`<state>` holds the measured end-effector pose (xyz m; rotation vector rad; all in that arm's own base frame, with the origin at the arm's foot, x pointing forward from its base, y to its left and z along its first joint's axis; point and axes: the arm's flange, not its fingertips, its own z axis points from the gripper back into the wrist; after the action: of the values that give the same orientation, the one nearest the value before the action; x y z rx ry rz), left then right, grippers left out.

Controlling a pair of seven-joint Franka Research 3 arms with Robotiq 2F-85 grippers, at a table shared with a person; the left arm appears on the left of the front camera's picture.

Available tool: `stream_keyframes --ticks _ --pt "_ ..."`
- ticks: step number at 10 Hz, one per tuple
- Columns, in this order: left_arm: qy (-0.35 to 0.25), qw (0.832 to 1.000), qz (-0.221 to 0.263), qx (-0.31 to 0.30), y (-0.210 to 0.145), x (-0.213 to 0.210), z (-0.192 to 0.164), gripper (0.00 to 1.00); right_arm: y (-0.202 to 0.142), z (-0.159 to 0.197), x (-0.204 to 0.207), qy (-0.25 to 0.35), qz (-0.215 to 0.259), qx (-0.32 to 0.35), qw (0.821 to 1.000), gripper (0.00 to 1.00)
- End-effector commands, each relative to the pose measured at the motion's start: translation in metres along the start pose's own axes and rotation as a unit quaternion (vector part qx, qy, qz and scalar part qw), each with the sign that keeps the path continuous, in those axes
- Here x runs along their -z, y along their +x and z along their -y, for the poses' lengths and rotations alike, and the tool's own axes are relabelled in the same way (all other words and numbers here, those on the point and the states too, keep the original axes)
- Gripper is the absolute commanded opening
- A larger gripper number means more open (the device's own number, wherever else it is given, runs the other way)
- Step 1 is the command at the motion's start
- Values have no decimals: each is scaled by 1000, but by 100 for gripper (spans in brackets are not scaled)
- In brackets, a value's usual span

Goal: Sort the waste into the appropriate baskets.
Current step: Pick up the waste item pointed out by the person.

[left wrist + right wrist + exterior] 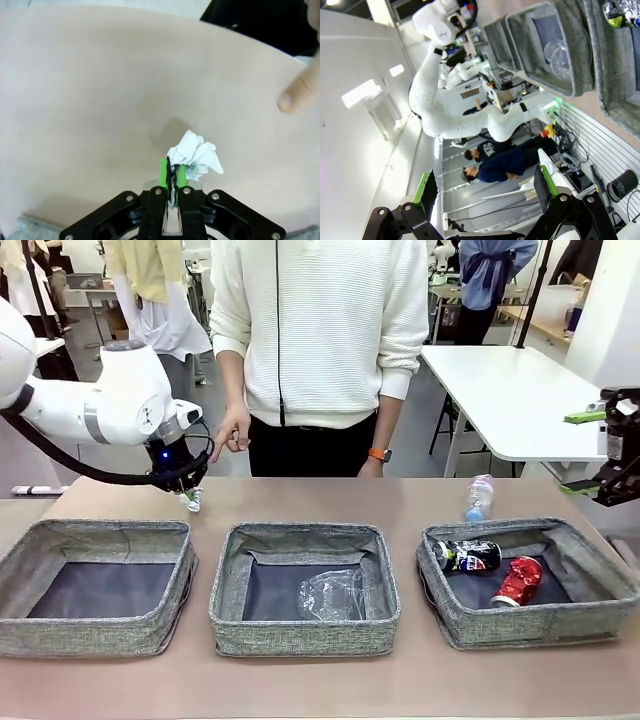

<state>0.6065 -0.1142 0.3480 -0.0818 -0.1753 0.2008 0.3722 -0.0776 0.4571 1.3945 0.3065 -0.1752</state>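
The worktop (320, 685) has a plain tan surface. A person (320, 330) in a white ribbed sweater and dark trousers stands at the far edge of the worktop, near its middle. An orange wristwatch (379, 454) sits on one wrist, just above that far edge. A white table (510, 390) stands beyond the worktop's far right corner, apart from it.
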Motion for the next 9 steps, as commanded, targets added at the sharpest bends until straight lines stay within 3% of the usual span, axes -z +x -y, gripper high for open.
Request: stream_keyframes --ticks 1,2,3,4,5,6,7,8,9 --pt "-2 1000 -22 -17 -38 -98 -14 0 0 -6 1 5 5 4 1000 100" --pt "-24 998 -37 -39 -58 -159 -21 0 0 -6 1 5 5 4 1000 100" --pt "2 998 -20 -66 -82 -209 -26 0 0 -6 1 5 5 4 1000 100" --pt "-25 996 -55 -58 -109 -247 -26 0 0 -6 1 5 5 4 1000 100" --pt "-38 994 -76 -69 -130 -268 -26 0 0 -6 1 5 5 4 1000 100" --pt "-55 992 -74 -87 -153 -284 -21 0 0 -6 1 5 5 4 1000 100" --pt "-82 993 -58 -64 -179 -291 -17 0 0 -6 1 5 5 4 1000 100" --pt "-36 995 -69 -56 -149 -297 -26 0 0 -6 1 5 5 4 1000 100" --pt "-36 995 -69 -56 -149 -297 -26 0 0 -6 1 5 5 4 1000 100"
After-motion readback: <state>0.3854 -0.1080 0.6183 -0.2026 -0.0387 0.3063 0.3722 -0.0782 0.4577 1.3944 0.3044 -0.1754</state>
